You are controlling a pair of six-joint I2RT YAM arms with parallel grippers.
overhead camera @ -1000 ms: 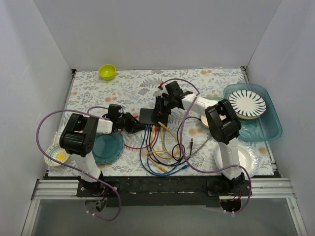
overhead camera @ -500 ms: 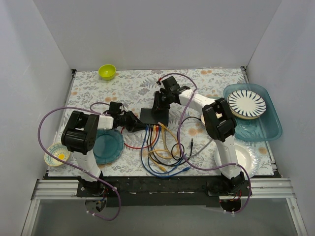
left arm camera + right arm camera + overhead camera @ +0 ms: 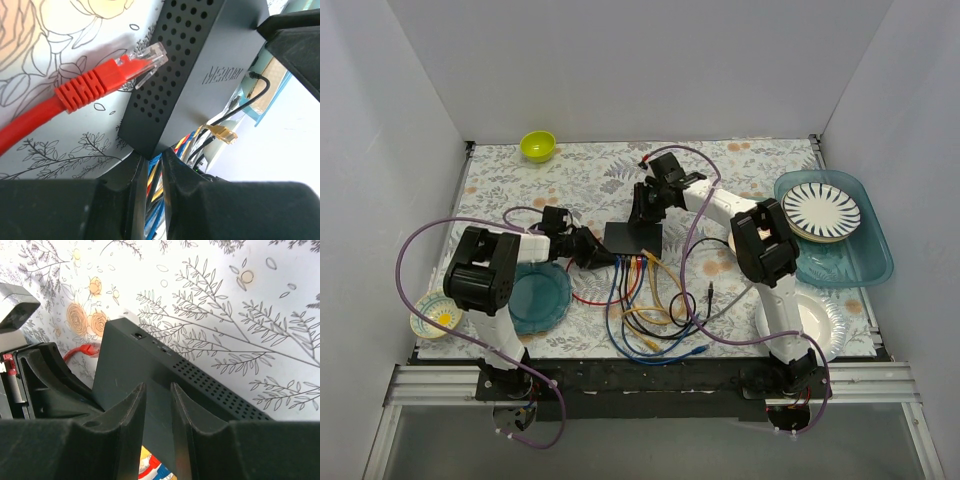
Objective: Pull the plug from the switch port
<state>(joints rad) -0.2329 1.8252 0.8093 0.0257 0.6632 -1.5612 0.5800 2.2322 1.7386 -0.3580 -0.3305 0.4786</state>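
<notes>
The flat black switch [image 3: 632,237] sits mid-table; its sockets hide behind wires [image 3: 645,300]. A red plug [image 3: 115,75] lies loose beside its holed side. Both grippers' [image 3: 152,170] [image 3: 157,405] fingers look nearly closed, the left holding a blue cable's end, the right nothing I can see

Black switch [image 3: 632,237] mid-table, left hand [image 3: 603,257] at its ports, right hand [image 3: 642,214] above

walls [image 3: 620,60]: plain white, three sides | table cover [image 3: 590,180]: floral print | near edge: black rail [image 3: 650,375] | light: even
</notes>
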